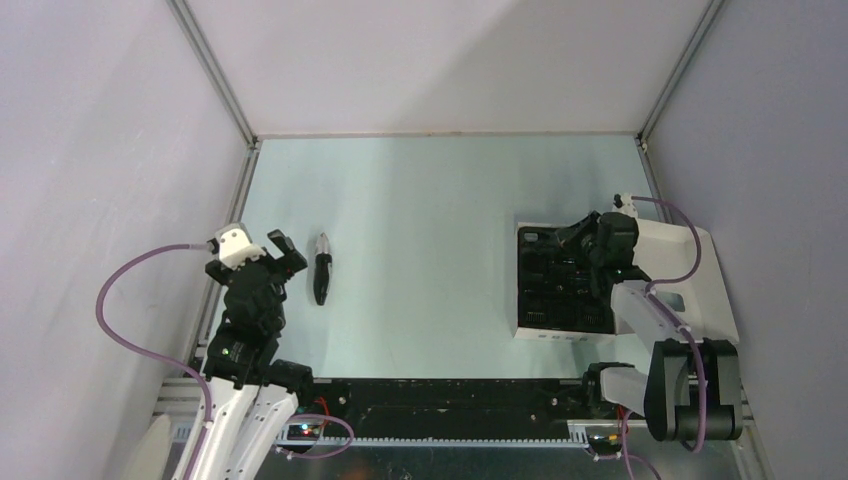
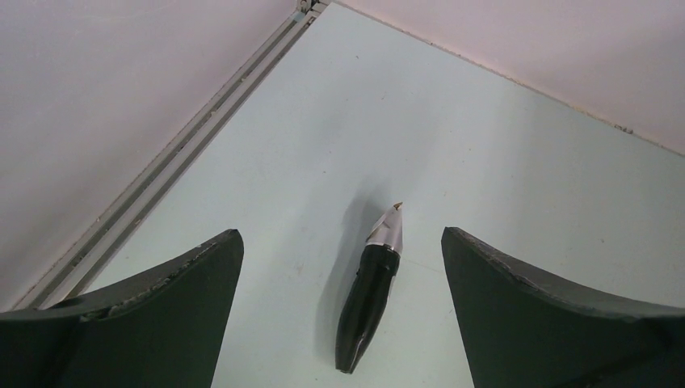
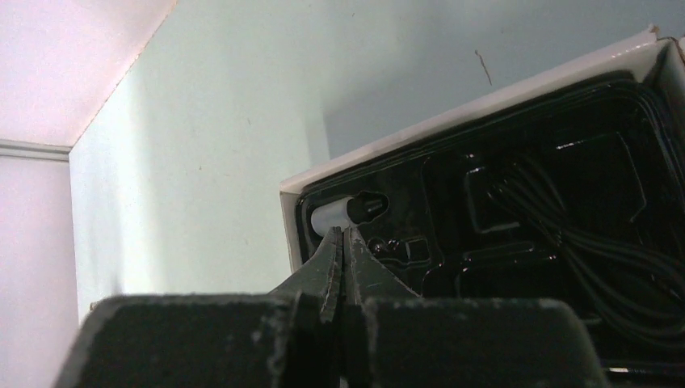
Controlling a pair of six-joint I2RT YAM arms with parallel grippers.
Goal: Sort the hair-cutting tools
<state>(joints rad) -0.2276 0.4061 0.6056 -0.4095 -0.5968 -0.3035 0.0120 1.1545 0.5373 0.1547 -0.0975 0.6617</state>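
Clipper (image 1: 321, 268) lies alone on the bare worktop (image 1: 420, 200), left side, well apart from the box (image 1: 530, 330). Black body, silvery tip pointing toward the far wall, seen clearly in the left wrist view (image 2: 370, 299). Left hand (image 1: 285, 252) hangs just beside it on the near-left, fingers spread wide, nothing held; in its own camera the clipper sits between the two open fingers (image 2: 341, 234) but lower, not touching either. Right hand (image 1: 590, 245) is over the far-left corner of the box, fingers pressed together (image 3: 343, 242), nothing visible between them; its tip is near a small white-capped piece (image 3: 331, 217) sitting in a pocket of the black insert (image 3: 485, 186). A dark cord (image 3: 565, 234) fills a neighbouring pocket. White lid (image 1: 700, 290) lies open to the right. Judgement: the step in hand is fetching the clipper, the only tool outside the box that I can see. Next move calls for the left hand to drop straight down, line its fingers across the body's middle, close, then carry it over to the insert. Which pocket fits it I cannot tell.
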